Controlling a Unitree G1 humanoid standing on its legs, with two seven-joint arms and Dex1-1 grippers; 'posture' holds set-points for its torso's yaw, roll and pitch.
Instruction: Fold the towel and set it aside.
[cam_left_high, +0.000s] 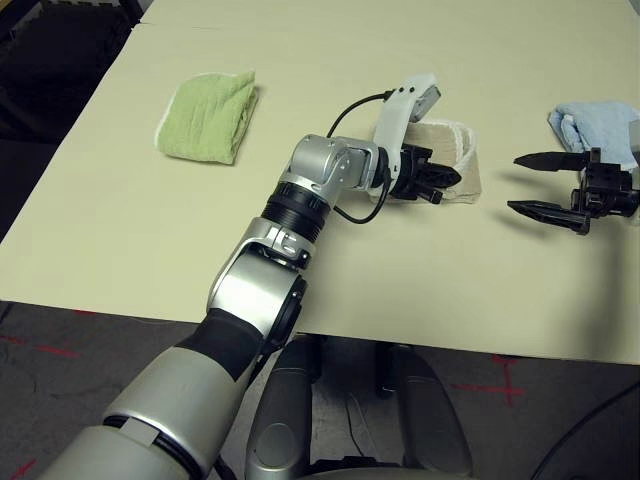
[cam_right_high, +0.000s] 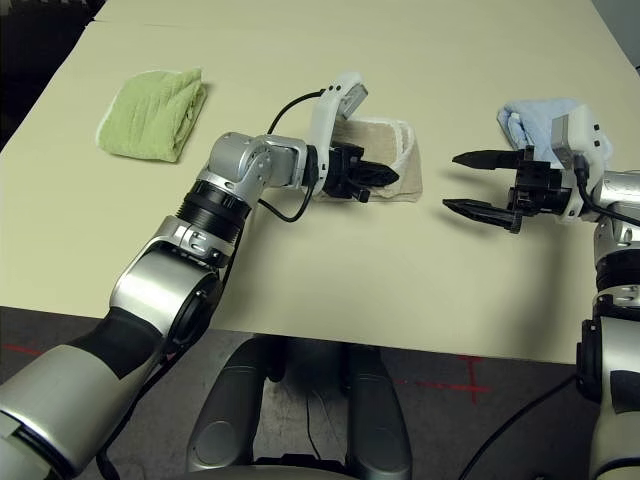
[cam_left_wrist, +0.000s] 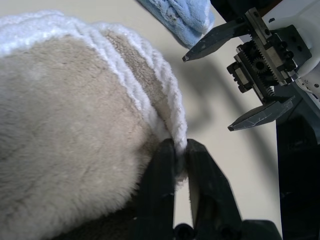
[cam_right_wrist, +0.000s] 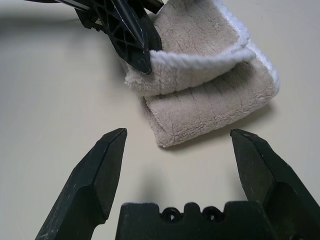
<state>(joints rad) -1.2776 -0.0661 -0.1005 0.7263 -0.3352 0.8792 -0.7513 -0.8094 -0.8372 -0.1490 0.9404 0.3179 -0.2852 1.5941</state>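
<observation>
The towel (cam_right_high: 385, 160) is beige terry cloth with a white stitched border along its edge. It lies folded in several layers on the table, as a thick compact bundle, near the middle of the table. One white-edged layer is lifted a little from the layers below, and this raised edge is pinched. The bottom layers lie flat on the surface.

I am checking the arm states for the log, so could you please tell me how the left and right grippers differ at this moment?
The left gripper has its jaws shut on the beige towel's white edge, while the right gripper has its jaws wide open and holds nothing. The left one is in contact with the towel; the right one hangs apart from it, with the light blue towel behind it. Both point inward toward each other, over the table.
</observation>
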